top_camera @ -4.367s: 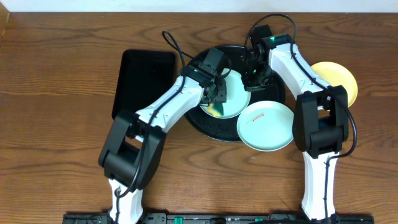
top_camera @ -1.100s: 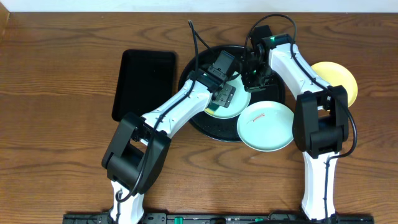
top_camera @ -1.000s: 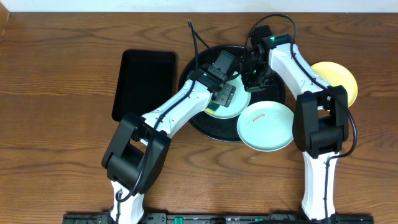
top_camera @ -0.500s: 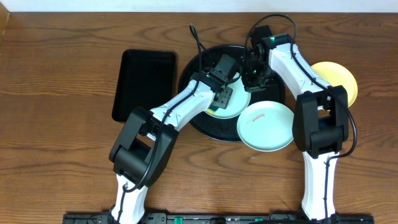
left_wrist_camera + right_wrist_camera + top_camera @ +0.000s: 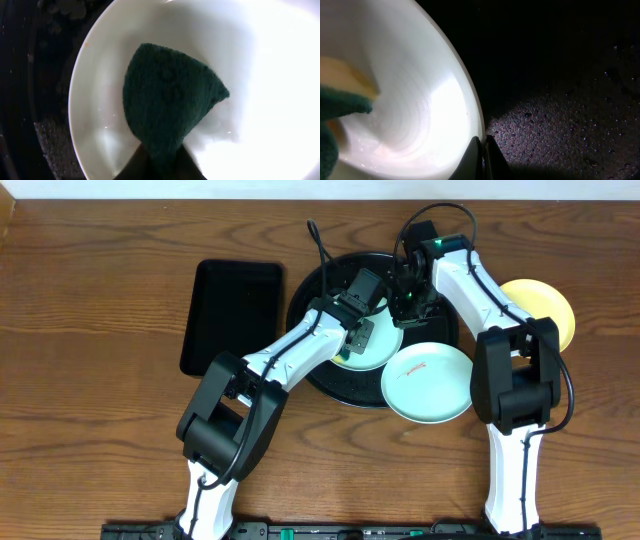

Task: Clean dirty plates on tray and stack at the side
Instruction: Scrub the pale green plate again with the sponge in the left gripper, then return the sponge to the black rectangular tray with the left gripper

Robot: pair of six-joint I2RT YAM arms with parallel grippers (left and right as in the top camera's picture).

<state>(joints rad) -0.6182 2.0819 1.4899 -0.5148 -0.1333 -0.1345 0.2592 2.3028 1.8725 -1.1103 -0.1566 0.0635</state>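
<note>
A pale white plate [image 5: 380, 345] lies on the round black tray [image 5: 320, 375]. My left gripper [image 5: 357, 340] is over it, shut on a dark green sponge [image 5: 170, 110] that rests in the plate [image 5: 100, 100]. My right gripper [image 5: 482, 150] is shut on this plate's rim [image 5: 410, 100], at its far right edge in the overhead view [image 5: 405, 302]. A mint plate [image 5: 427, 382] with a red smear sits at the tray's lower right edge. On the table to the right lies a pale yellow plate [image 5: 545, 310].
A rectangular black tray [image 5: 232, 315] lies left of the round tray. Wet specks cover the round tray's floor [image 5: 560, 100]. The left arm's cable [image 5: 318, 242] arcs over the tray's back rim.
My left gripper has shut on the sponge inside the plate and its arm has shifted slightly. The right gripper has held the plate's rim without moving.
</note>
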